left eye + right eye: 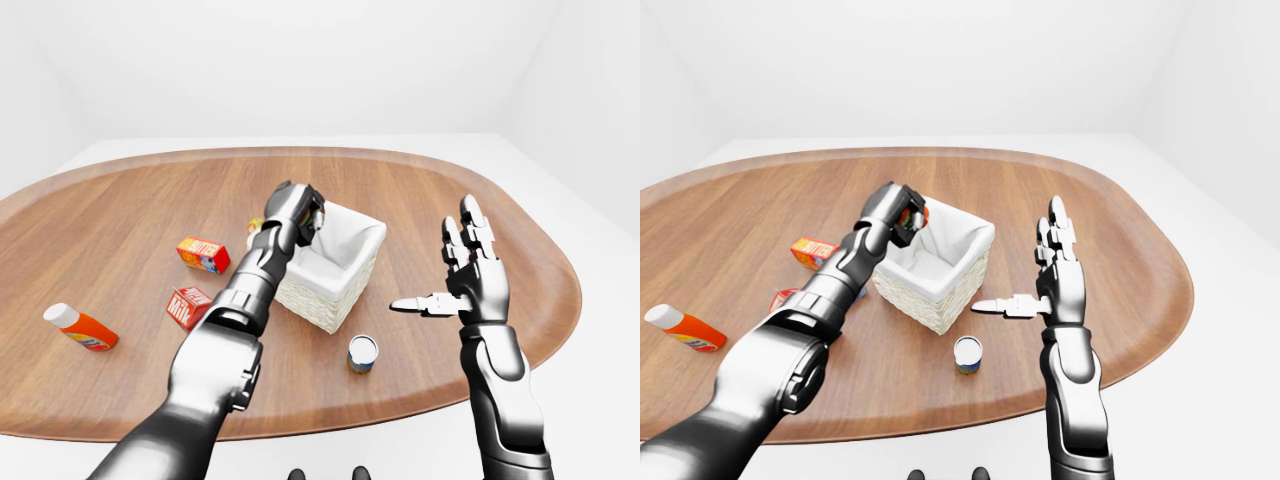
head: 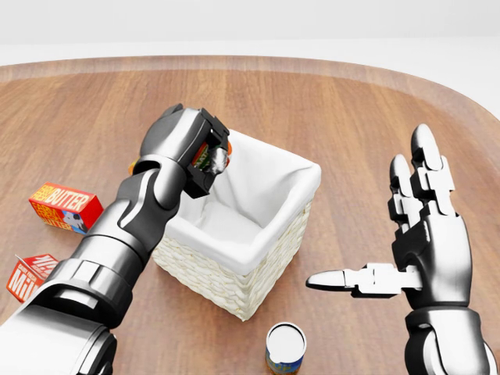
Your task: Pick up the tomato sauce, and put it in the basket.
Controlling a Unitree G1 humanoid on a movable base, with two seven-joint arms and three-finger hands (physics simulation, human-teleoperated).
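Head view shows the left hand point(image 2: 205, 156) closed around the tomato sauce point(image 2: 211, 158), holding it above the upper left rim of the basket point(image 2: 262, 258). If the fingers open here, the sauce may hit the rim and fall outside onto the worktop point(image 2: 351, 117). The right hand point(image 2: 422, 234) is spread open, holding nothing.

On the table point(image 1: 120, 205) the basket point(image 2: 258, 258) sits mid-scene, with the can point(image 2: 285, 349) near its right corner, the butter box point(image 2: 64, 207) and milk carton point(image 2: 27, 275) to its left, and a bottle point(image 1: 80, 327) far left.
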